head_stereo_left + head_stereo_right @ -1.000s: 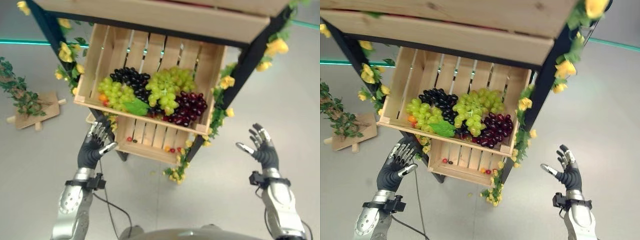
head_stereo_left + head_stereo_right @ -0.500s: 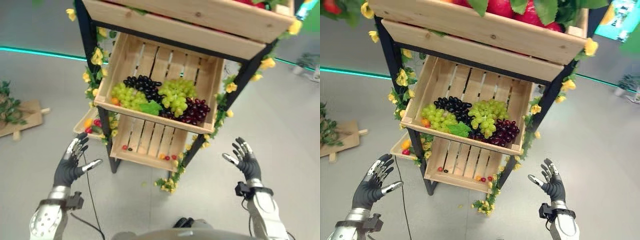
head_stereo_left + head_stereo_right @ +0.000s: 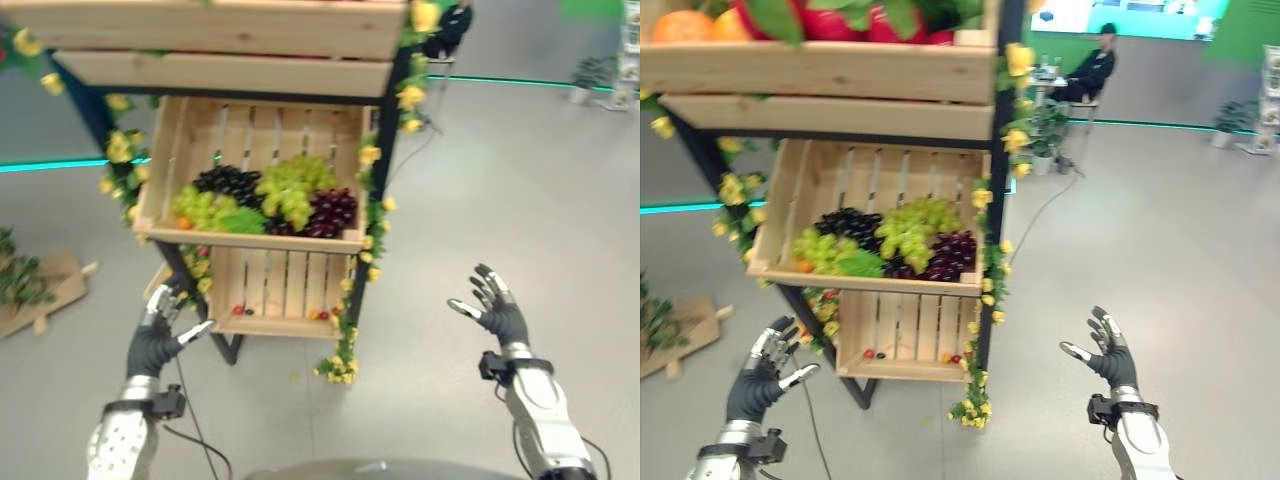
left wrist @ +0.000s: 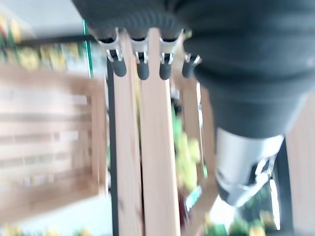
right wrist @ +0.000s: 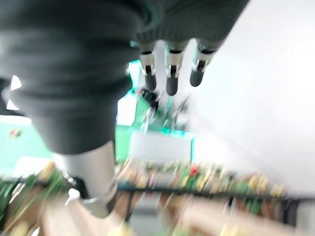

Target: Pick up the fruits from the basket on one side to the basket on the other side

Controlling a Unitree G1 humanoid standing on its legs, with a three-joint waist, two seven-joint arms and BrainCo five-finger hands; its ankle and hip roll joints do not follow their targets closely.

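We note first the two hands, nearest to us. The left hand hangs low at the rack's near left corner, fingers spread and holding nothing. The right hand stands well apart over bare floor, off the rack's right side, likewise spread and holding nothing.

Beyond them stands the rack, a dark frame trimmed with yellow flowers. Its bottom crate holds only a few small fruits along its front edge. Just behind the left hand, by the rack's left leg, a low tray of red and orange fruit shows in part; we cannot tell what lies in it exactly.

Above sits the middle crate, tilted toward us. The grapes lie across its front half in a row running left to right along the front edge: green and dark bunches at the left, green in the middle, dark red at the right front corner.

The top crate carries red and orange fruit with leaves.

We judge the deciding relation thus: the grapes lie up and forward of both hands, and the left hand is plainly nearer, almost below the crate's left front corner. The right hand would have to cross the open gap beside the rack to reach even the dark red bunch.

A seated person is far off behind.
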